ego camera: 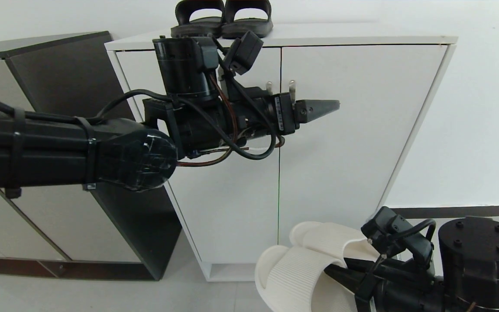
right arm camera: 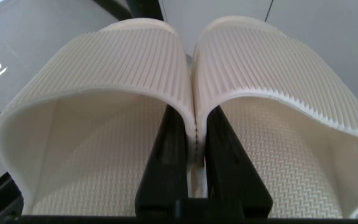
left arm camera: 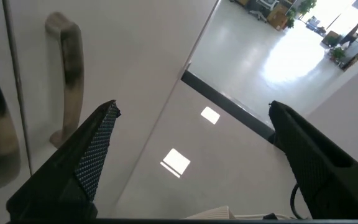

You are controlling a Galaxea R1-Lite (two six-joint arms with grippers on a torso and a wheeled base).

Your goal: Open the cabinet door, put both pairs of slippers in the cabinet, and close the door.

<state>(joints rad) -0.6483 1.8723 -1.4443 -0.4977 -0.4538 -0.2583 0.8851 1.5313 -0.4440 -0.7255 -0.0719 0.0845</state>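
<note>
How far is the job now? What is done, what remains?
Done: nothing yet; the cabinet doors are shut. In hand: the right gripper holds the white slippers; the left gripper, open, is near the handles. Left: opening a door, storing both pairs, the black slippers on top included, closing.

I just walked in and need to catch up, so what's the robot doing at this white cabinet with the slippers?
The right gripper is shut on a pair of white slippers, pinching their inner edges together, low in front of the white cabinet. The left gripper is open and level with the metal handles where the two doors meet. Both doors are shut, and a pair of black slippers sits on top of the cabinet, so neither pair has gone in yet.
</note>
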